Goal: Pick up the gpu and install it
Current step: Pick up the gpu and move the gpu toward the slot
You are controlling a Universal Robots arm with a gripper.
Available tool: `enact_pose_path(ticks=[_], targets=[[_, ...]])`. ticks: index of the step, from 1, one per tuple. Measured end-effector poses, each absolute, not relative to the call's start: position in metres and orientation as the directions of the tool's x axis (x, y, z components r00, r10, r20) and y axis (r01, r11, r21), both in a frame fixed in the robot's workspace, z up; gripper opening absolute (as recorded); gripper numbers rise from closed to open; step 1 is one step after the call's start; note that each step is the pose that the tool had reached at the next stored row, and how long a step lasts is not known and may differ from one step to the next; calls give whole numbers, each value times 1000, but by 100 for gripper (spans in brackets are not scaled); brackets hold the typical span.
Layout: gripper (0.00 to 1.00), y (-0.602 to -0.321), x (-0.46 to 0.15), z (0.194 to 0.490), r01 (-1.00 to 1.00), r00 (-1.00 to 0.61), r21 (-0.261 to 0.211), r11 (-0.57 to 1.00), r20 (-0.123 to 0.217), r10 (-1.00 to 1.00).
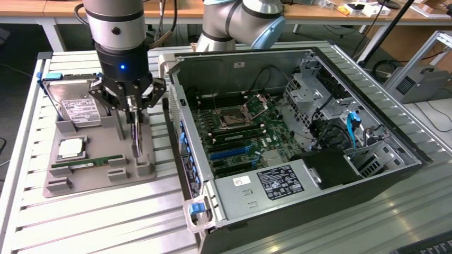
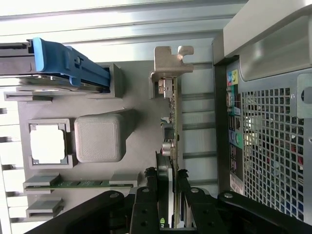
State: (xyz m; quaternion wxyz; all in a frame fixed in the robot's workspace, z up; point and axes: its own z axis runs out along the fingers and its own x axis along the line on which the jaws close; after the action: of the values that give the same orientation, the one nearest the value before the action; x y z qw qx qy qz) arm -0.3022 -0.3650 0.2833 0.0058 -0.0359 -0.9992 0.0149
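The gripper (image 1: 133,110) is clamped on the gpu (image 1: 135,138), its fingers (image 2: 146,207) pressing both faces of the card's upper edge. The gpu stands on edge in the grey fixture tray (image 1: 106,140), along the tray's edge nearest the open computer case (image 1: 240,193). Both rest on a slatted metal table (image 1: 92,222), with desks (image 1: 318,13) behind.
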Motion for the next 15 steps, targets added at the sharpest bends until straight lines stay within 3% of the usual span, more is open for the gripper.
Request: enact_pose_path(ticks=[15], targets=[[27, -365, -302, 289, 72, -997, -30, 997, 10, 72]])
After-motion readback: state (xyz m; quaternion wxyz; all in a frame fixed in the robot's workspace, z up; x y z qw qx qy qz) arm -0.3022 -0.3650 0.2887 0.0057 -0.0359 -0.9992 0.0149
